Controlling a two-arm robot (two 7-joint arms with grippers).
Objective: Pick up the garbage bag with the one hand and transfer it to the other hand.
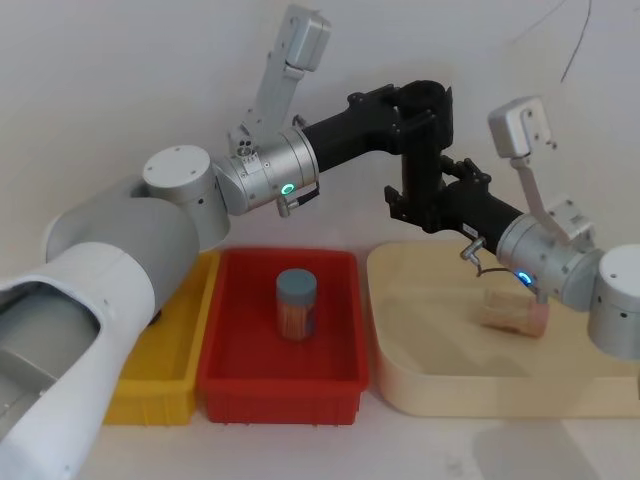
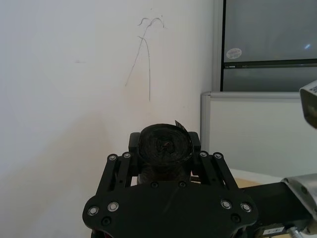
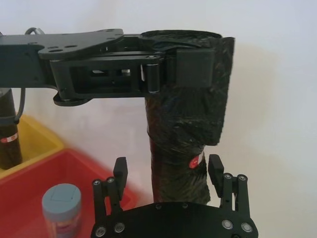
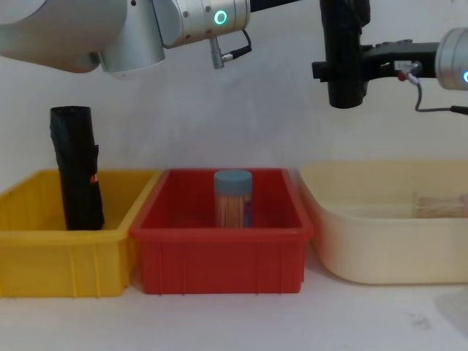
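Head view: the left gripper (image 1: 418,108) reaches from the green-ringed arm across the space above the red bin (image 1: 240,378) and holds the garbage bag (image 1: 421,170) upright in mid-air, well above the bins. The right gripper (image 1: 415,205), on the blue-ringed arm, meets the roll lower down from the right. This looks like the handover itself: the bag is lifted and presented, and the second grip is not yet made. A jar with a blue-grey lid (image 1: 296,303) stands in the red bin, with a yellow bin (image 1: 150,398) against its left wall and a cream tub (image 1: 420,385) on its right.

Left wrist view: the left gripper's fingers are clamped on the top end of the roll, whose coiled end faces the camera. Behind is a white wall (image 2: 74,99) and a window frame (image 2: 220,49).

Right wrist view: the right gripper's fingers (image 3: 119,171) stand spread on either side of the roll's lower part, apart from it, level with a small red mark. The next move likely calls for them to squeeze firmly before the left gripper lets go.

Chest view: the bag hangs above the gap between the red bin and the cream tub. A second black roll (image 4: 77,179) leans in the yellow bin's left part. All three containers sit on a pale table (image 4: 234,322).
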